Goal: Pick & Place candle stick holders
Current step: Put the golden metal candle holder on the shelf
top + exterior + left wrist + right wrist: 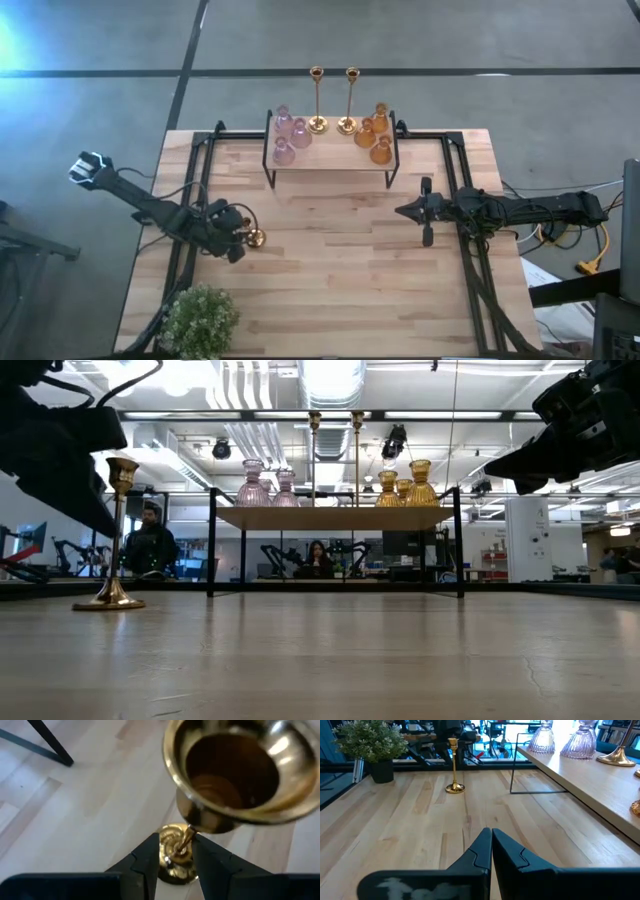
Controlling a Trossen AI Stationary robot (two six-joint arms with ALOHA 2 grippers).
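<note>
Pale wood table (330,260): shiny gold thin-stemmed candle stick holder (254,238) upright, left side. Left gripper (176,854) narrowly around stem. Rigid, slick, probably top-heavy; grip low. Right gripper (491,842) closed, empty.

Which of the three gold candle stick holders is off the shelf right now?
The gold holder standing on the table, its stem between the left gripper's fingers. The other two gold ones stand on the shelf.

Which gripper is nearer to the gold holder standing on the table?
The left. The left gripper has the gold holder's stem between its fingers. The right gripper hangs shut, far across the table.
</note>
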